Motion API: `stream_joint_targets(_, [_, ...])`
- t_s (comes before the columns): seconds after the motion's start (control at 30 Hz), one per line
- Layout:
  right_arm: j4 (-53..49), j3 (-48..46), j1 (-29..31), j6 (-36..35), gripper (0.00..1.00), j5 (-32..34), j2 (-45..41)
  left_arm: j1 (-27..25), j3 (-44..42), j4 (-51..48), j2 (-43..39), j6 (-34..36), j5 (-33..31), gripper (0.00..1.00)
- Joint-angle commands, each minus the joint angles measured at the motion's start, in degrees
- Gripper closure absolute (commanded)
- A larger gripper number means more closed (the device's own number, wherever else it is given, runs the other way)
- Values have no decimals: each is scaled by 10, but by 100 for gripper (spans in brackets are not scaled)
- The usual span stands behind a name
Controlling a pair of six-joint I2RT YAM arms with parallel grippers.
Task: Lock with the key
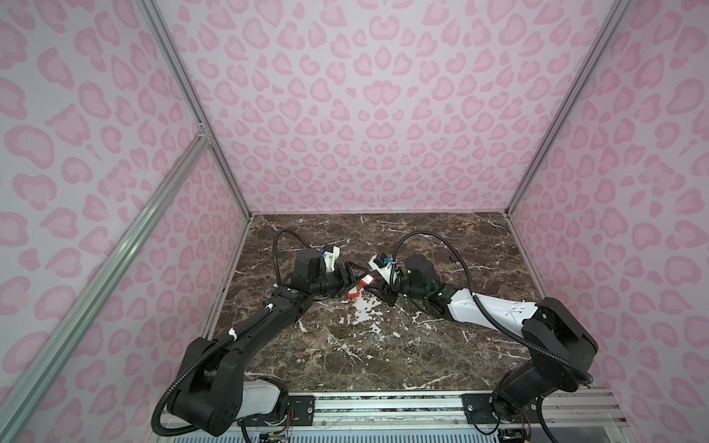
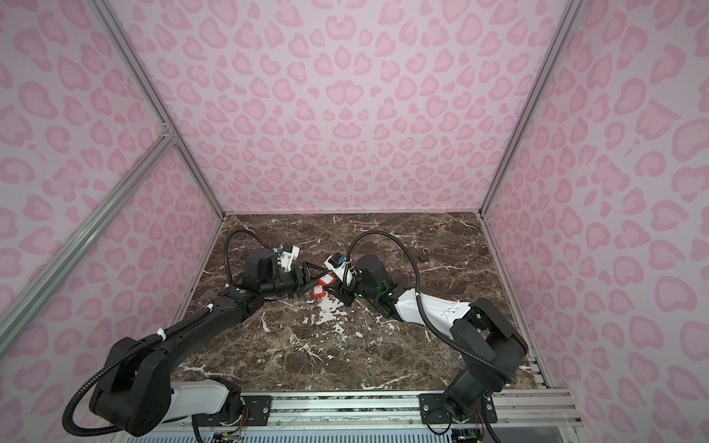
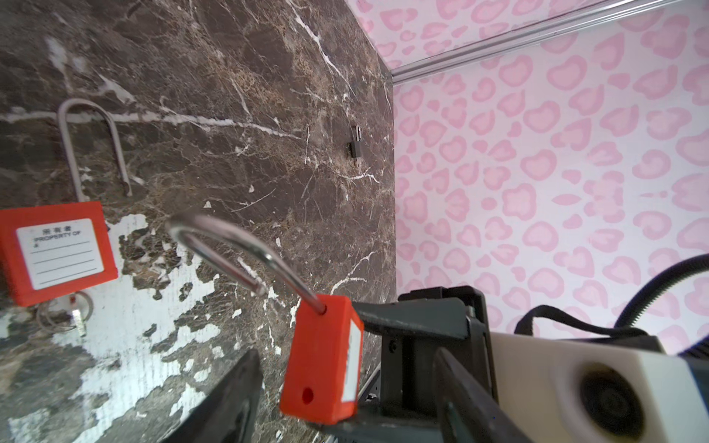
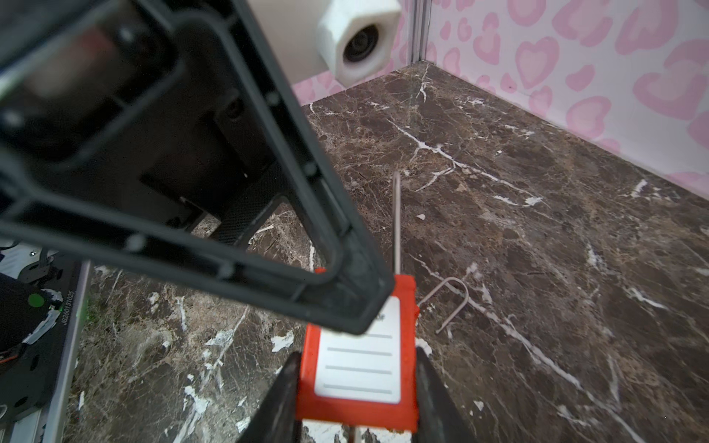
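Observation:
My right gripper [image 4: 357, 356] is shut on a red padlock [image 4: 358, 364] with a white label, held well above the marble. Its steel shackle [image 3: 230, 245] stands open. My left gripper [image 3: 345, 353] is open, with its fingers [image 3: 234, 399] on either side of that padlock's [image 3: 322, 360] body and a gap showing on both sides. In both top views the two grippers meet at mid table around this padlock [image 1: 369, 280]. A second red padlock [image 3: 57, 249] lies flat beside them, shackle open. A key ring with a key [image 3: 78, 320] sits at its lower end.
A small dark padlock [image 2: 424, 256] lies alone toward the back right of the marble table [image 2: 345, 345]. Pink patterned walls with aluminium posts [image 1: 537, 153] close in the left, right and back sides. A metal rail [image 1: 383, 410] carrying both arm bases runs along the front.

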Motion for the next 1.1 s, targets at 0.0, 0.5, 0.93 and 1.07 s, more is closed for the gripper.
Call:
stream_joint_targets(0.0, [-2,5,0,-9,75,-9,-4,-4,11,25,10,0,3,38])
stream_joint_targets(0.5, [9,-4,2,5,60,-4,-18,-9,30,25,30,-2,20,91])
stream_joint_targets(0.93, [281,-97,-15,291,11,31,-85,-7,67,70,-20,38,-39,94])
stream_joint_targets(1.07, [375,-98,-15,423,11,49,-83,-4,67,114,-26,31,-51,94])
